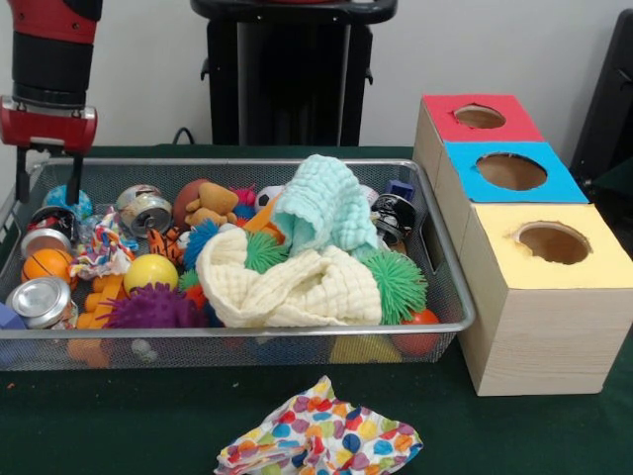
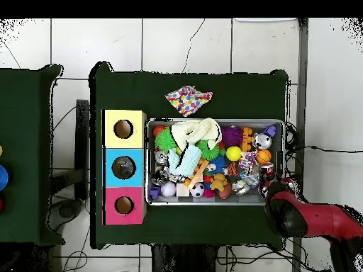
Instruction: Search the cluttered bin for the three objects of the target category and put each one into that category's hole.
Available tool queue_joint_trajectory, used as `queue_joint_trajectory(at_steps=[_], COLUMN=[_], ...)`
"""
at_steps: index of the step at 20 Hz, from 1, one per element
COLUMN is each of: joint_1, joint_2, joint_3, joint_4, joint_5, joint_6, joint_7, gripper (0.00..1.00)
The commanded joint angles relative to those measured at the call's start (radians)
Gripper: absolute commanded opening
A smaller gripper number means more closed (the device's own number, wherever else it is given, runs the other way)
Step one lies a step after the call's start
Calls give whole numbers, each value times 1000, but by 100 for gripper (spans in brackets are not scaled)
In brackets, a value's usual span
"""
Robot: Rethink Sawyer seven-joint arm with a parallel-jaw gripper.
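Note:
The silver wire-mesh bin [image 1: 237,332] is full of clutter: a mint cloth [image 1: 321,203], a cream cloth [image 1: 287,282], spiky balls, metal cans [image 1: 40,300], small balls and toy animals. It also shows in the overhead view [image 2: 213,120]. Three wooden boxes stand beside it, each with a round hole: red top [image 1: 480,119], blue top [image 1: 509,171], yellow top [image 1: 554,244]. My gripper [image 1: 47,186] hangs over the bin's far left corner, fingers apart and empty. In the overhead view the gripper [image 2: 272,188] is at the bin's lower right corner.
A colourful dotted cloth [image 1: 318,441] lies on the green table in front of the bin; it also shows in the overhead view [image 2: 188,99]. The robot's black pedestal [image 1: 292,69] stands behind the bin.

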Motion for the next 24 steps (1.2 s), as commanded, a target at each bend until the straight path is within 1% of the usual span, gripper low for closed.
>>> queue_joint_trajectory(at_steps=[1, 4, 6, 11, 16, 18, 24], joint_1=[52, 112, 106, 126, 136, 137, 121], joint_2=[-21, -32, -26, -5, -13, -9, 39], joint_3=[-57, -115, -112, -130, -142, -140, -116], joint_4=[107, 122, 126, 129, 146, 143, 98], joint_5=[9, 7, 16, 24, 33, 38, 37], joint_6=[18, -10, -18, -46, -49, -47, -67], joint_7=[117, 168, 160, 165, 165, 162, 144], gripper=[100, 100, 100, 100, 100, 100, 100])
